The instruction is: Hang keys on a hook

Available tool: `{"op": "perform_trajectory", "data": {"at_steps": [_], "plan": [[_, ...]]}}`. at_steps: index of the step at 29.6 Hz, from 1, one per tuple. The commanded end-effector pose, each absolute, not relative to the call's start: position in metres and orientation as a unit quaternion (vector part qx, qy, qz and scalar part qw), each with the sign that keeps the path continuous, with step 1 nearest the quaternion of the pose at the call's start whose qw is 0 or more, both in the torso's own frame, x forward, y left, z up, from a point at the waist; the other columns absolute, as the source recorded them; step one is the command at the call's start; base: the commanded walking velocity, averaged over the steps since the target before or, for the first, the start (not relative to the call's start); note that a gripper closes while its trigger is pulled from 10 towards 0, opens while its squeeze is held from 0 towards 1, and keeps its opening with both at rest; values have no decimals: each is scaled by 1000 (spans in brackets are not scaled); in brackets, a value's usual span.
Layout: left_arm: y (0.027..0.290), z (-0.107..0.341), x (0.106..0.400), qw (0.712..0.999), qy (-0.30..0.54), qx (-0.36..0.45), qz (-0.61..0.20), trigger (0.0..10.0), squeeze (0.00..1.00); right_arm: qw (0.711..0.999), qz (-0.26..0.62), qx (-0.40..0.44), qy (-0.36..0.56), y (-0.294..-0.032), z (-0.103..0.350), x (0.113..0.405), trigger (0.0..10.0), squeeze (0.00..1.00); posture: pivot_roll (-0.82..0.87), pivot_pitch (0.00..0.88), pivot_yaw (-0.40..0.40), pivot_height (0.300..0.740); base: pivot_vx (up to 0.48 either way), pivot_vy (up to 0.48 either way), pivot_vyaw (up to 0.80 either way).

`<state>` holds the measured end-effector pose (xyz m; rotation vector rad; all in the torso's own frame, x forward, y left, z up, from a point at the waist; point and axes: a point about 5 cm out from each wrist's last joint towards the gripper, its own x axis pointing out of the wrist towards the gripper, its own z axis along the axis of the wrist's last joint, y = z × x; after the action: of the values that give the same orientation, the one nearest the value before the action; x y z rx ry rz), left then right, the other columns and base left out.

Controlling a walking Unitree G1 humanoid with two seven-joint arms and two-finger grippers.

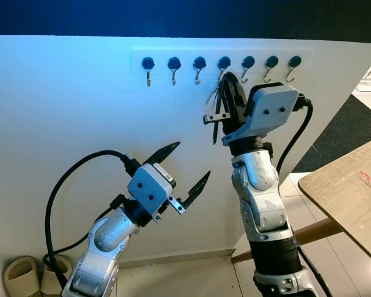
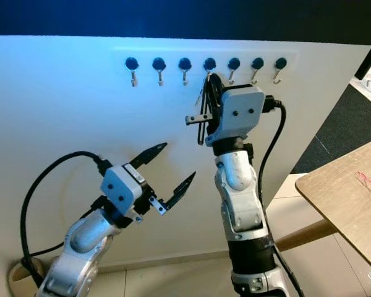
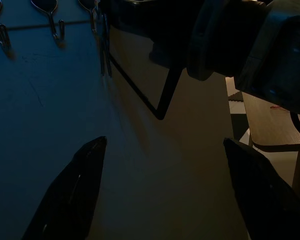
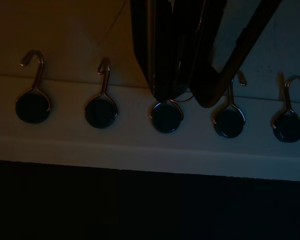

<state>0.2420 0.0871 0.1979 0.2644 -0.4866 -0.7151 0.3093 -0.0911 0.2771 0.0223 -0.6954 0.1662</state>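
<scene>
Reaching: right gripper is raised in the upper centre of the frame, against the white wall, its tips at the fourth hook of the hook rail.
Keys: keys sit between the right gripper's black fingers, just left of them in the frame; a small bunch of blades fans down and left, touching or almost touching the wall.
Grip: right fingers are closed on the keys.
Key relation: the hook lies directly above and just beyond the fingertips; the gripper's long axis runs up the wall toward it. In the right wrist view the ring seems level with the hook's round base; whether it is over the prong I cannot tell.
Left gripper: left gripper hovers at lower centre, well below the rail, fingers spread wide and holding nothing.
Nearer arm: the right, by far.
</scene>
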Motion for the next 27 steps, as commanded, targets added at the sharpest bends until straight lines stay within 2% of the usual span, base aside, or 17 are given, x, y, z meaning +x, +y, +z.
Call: {"op": "perform_trajectory", "data": {"at_steps": [1, 27], "plan": [[85, 196, 241, 894, -229, 142, -359, 10000, 0, 938, 73, 16, -338, -95, 278, 311, 10000, 0, 63, 92, -67, 740, 0, 0, 0], [84, 194, 240, 892, -227, 149, -361, 10000, 0, 955, 59, 41, -289, -101, 256, 310, 10000, 0, 63, 101, -64, 740, 0, 0, 0]]}}
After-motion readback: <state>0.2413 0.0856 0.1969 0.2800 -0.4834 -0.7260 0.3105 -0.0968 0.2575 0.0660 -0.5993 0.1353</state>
